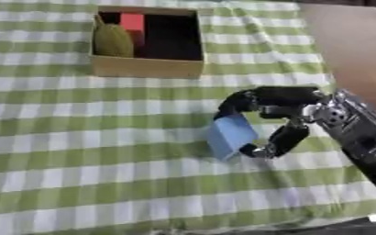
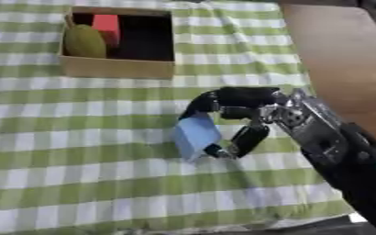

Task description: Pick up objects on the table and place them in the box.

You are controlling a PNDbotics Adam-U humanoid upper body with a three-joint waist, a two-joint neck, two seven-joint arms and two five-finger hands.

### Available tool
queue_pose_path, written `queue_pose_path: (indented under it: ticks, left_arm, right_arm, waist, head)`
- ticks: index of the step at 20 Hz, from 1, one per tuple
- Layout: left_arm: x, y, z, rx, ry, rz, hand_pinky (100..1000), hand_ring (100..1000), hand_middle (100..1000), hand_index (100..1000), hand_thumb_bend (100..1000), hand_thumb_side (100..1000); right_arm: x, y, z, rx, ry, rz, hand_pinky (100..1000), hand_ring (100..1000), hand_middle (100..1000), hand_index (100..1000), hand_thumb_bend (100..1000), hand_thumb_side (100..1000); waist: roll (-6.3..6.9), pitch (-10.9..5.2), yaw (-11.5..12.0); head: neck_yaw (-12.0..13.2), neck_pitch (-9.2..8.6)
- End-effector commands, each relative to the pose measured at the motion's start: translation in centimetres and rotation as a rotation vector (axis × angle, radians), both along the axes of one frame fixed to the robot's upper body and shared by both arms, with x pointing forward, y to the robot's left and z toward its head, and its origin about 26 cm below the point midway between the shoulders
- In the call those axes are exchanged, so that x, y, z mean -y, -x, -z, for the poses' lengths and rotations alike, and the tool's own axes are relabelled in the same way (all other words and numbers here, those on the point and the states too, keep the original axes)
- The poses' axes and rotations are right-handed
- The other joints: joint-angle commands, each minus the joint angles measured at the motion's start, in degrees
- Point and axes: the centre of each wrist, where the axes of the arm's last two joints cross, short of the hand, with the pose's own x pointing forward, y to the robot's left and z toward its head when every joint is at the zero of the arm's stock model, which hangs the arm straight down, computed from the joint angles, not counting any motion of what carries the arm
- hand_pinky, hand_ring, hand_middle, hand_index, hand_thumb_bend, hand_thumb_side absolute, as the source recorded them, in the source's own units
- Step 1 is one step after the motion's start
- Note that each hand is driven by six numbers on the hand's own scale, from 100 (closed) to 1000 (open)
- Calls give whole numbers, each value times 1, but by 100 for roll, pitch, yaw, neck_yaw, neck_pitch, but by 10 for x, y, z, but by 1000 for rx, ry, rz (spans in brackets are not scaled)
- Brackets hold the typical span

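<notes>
A light blue block (image 1: pixel 229 134) is held tilted just above the green-checked cloth (image 1: pixel 79 151) covering the counter, well short of the box (image 1: pixel 147 65). The right hand (image 1: pixel 281 114) curls its fingers (image 1: pixel 238 102) over the block's top, thumb against its near side (pinching it). Inside the box lie a green fruit (image 1: pixel 113 40) and a red block (image 1: pixel 133 24).

Soft, even light across the checked cloth (image 1: pixel 79 137). Both views are blurry throughout. The box (image 1: pixel 147 66) interior is dark; faint shadow lies beneath the hand (image 1: pixel 284 117).
</notes>
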Motion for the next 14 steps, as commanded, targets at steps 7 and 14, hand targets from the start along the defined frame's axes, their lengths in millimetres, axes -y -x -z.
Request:
queue_pose_path:
  ticks: [7,14]
  left_arm:
    - [-3,3,-7,28,-23,-6,686,791,702,792,100,579]
    - [-2,3,-7,25,-28,1,685,791,702,791,100,579]
  right_arm:
    - [5,19,-93,164,-136,-86,953,878,480,754,100,100]
    - [5,-8,-155,269,-166,-99,917,833,492,751,100,107]
  waist:
    - [36,-62,-23]
    - [29,-47,22]
  head:
    - [23,30]
    - [-102,13]
